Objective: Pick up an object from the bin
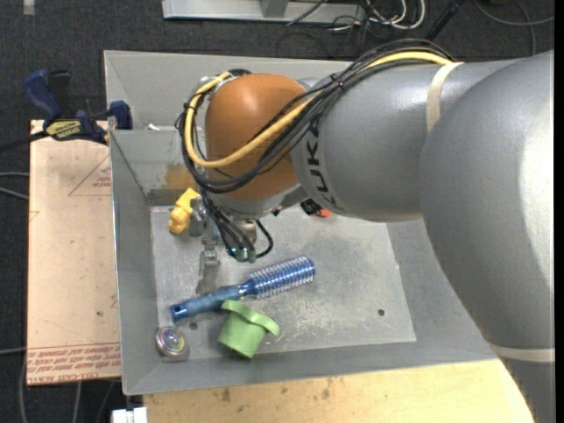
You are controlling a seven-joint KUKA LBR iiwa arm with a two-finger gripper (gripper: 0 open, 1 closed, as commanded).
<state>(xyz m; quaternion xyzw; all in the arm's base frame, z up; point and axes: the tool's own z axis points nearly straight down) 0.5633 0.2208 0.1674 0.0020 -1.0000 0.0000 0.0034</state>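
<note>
hand (pixel 211 267) was over the blue brush (pixel 251 289), handle end, couldn't tell if open or closed. green plastic piece (pixel 245 331) sat touching the brush.

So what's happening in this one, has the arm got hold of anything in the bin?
The KUKA arm reaches in from the right, with its gripper low over the left part of the grey bin, just above the handle end of a blue hairbrush. A light green cup-shaped piece and a small round clear thing lie just in front of the brush. A yellow object lies behind the gripper. Everything seems to rest on the bin floor, and nothing looks lifted yet.
</note>
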